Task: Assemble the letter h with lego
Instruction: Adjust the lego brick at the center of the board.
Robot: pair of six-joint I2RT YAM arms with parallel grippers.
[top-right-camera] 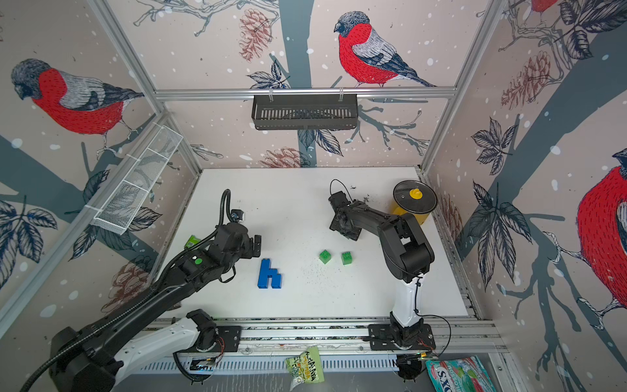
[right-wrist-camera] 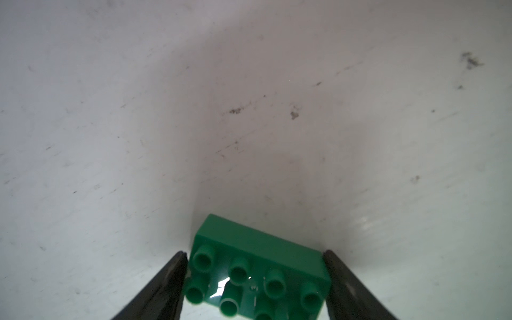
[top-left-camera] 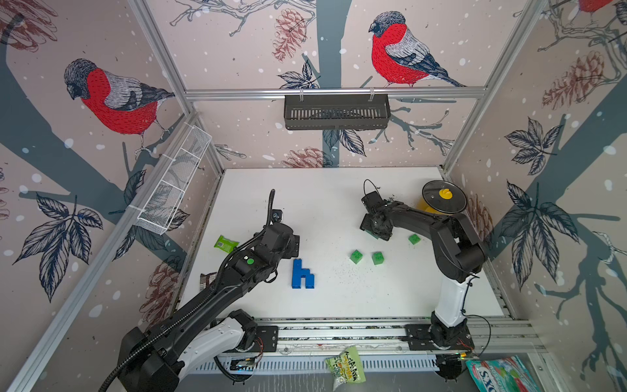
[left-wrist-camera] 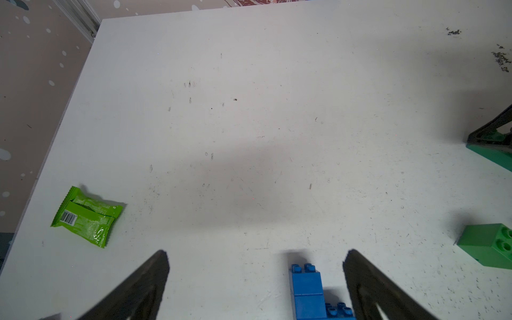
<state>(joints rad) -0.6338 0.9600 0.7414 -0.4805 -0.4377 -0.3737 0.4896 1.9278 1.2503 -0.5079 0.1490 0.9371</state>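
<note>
- Where the white surface [top-left-camera: 322,203] lies open toward its front middle, the blue h [top-left-camera: 298,276] lies flat: a tall stem of stacked bricks with a shorter stepped leg joined on one side, studs showing at the stem's top in the left wrist view [left-wrist-camera: 307,291].
- The left gripper [left-wrist-camera: 257,255] hovers just beyond the h's top, jaws released wide and holding nothing.
- Three green square bricks [top-left-camera: 356,256] [top-left-camera: 377,258] [top-left-camera: 414,239] sit loose to the right of the h, well apart from it; both top views show the nearer two.
- Farther back, a dark green brick [right-wrist-camera: 263,243], oblong with eight studs, rests on the surface between the jaws of the right gripper [right-wrist-camera: 255,254]. The fingers meet its two short ends, but I cannot tell whether they are clamped.
- The surface is scuffed, with dark crumbs [top-left-camera: 342,271] scattered near the green bricks.
- A light-green packet [top-left-camera: 225,243] lies near the left edge.
- A yellow pot [top-left-camera: 424,205] stands in the back right corner under a dark lid [top-left-camera: 444,197] with a yellow knob; its contents are hidden.
- A black basket [top-left-camera: 336,112] hangs on the back rail and a white mesh basket [top-left-camera: 173,183] on the left wall; I cannot make out their contents.
- The walls [top-left-camera: 237,51] carry bullfinch and pine-cone paper in an aluminium frame [top-left-camera: 332,92].
</note>
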